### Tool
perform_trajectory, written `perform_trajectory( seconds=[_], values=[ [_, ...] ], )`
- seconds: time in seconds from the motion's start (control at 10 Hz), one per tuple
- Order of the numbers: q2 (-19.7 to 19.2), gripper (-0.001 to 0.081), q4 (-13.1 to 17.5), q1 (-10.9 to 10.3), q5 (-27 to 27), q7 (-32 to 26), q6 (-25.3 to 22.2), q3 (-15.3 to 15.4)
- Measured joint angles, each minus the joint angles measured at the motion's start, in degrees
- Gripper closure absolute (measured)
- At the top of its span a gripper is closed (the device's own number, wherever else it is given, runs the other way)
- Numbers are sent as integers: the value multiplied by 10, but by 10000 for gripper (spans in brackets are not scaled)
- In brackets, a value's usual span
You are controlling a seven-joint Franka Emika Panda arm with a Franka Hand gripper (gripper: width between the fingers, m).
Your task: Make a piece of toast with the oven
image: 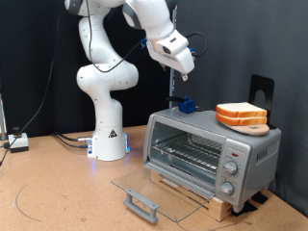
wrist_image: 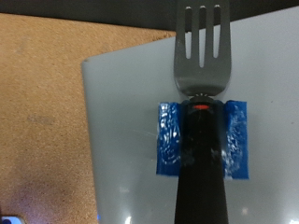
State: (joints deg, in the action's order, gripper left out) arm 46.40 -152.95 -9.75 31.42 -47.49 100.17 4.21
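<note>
The silver oven [image: 252, 152] stands on a wooden board, its glass door [image: 159, 188] folded down flat and its wire rack [image: 188, 152] bare. Two slices of toast [image: 241, 115] lie stacked on the oven's top, toward the exterior view's right. My gripper [image: 179, 69] hangs above the oven top's other end, open and empty over a fork [image: 174, 89]. The wrist view shows the fork [wrist_image: 199, 56], its black handle resting on a blue block [wrist_image: 168, 140], over a corner of the oven top [wrist_image: 121, 140]. My fingers are out of that view.
The arm's white base [image: 109, 142] stands at the exterior view's left of the oven on a brown tabletop [image: 58, 192]. Cables run along the table toward the left edge. A black stand [image: 262, 89] rises behind the toast. Two knobs [image: 231, 166] sit on the oven's right panel.
</note>
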Motion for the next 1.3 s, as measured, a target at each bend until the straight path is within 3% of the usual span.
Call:
perform_trajectory(
  seconds=[0.1, 0.3, 0.7, 1.3],
  values=[
    [8, -1, -12, 3, 1, 17, 21, 20],
    [6, -1, -15, 3, 3, 7, 25, 18],
    [-11, -1, -57, 1, 3, -29, 87, 42],
    [-52, -1, -77, -23, 39, -58, 167, 87]
  ],
)
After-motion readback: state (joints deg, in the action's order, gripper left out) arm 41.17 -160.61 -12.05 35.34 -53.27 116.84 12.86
